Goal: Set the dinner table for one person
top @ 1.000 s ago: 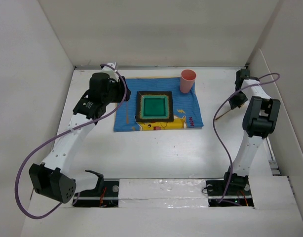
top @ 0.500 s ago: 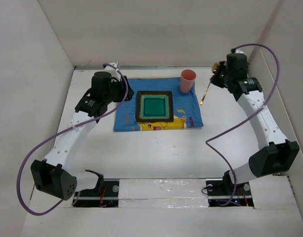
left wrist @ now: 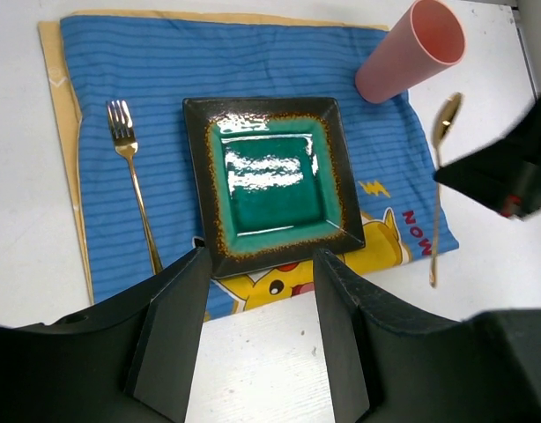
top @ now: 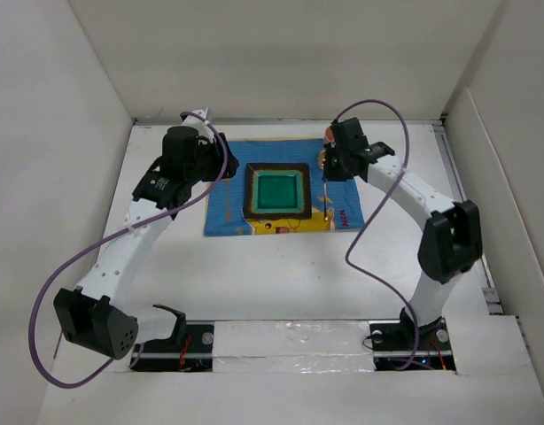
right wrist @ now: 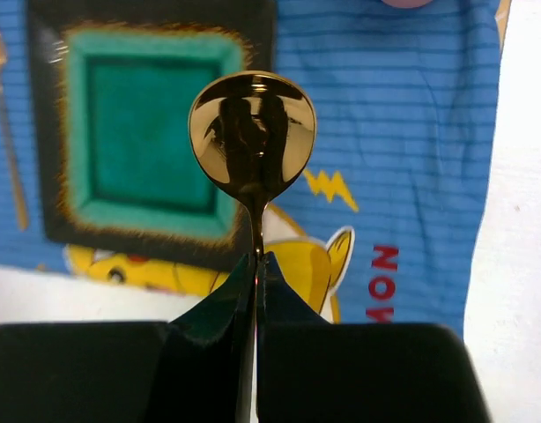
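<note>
Place setting close to complete on your white dinner table (top: 281,274). A blue cartoon-print mat (left wrist: 253,62) lies across the table's far middle. A square green plate (left wrist: 272,181) with a dark rim sits at the mat's centre. A gold fork (left wrist: 134,181) lies on the mat to its left, and a pink cup (left wrist: 411,51) stands at the mat's far right corner.

Your right gripper (right wrist: 255,264) has its jaws pinched tight on the handle of a gold spoon (right wrist: 252,123), held over the mat's right part beside the plate. Your left gripper (left wrist: 261,253) hangs by the mat's left side, jaws about half open, holding nothing.

By the look of it, only laying the spoon down right of the plate is left.
</note>
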Motion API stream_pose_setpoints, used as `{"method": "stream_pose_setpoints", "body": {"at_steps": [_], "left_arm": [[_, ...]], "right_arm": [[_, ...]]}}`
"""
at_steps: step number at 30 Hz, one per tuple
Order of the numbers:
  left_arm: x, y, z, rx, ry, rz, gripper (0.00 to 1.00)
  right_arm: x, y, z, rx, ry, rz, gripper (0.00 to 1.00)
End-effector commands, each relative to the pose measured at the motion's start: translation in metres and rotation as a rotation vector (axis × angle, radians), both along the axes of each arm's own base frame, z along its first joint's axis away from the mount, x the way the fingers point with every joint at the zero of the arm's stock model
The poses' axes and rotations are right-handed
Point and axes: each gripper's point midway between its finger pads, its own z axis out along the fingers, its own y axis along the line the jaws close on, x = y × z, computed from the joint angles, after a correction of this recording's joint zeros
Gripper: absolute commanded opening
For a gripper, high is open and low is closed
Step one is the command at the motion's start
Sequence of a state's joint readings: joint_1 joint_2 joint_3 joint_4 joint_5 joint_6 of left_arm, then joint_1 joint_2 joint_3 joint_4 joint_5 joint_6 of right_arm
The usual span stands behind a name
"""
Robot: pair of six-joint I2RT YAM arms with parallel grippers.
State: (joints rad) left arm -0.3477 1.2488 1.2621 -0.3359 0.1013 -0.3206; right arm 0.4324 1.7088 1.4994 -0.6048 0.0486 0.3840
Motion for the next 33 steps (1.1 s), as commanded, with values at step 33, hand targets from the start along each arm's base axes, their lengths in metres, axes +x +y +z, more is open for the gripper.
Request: {"method": "stream_pose_setpoints", "body": {"at_steps": [33], "left_arm": [[-0.014,0.002,-0.026,-0.025,0.052,0.022,0.47]], "right_arm": [[0.104,-0.011,-0.12,-0.249,0.043,-0.231,0.0]]}}
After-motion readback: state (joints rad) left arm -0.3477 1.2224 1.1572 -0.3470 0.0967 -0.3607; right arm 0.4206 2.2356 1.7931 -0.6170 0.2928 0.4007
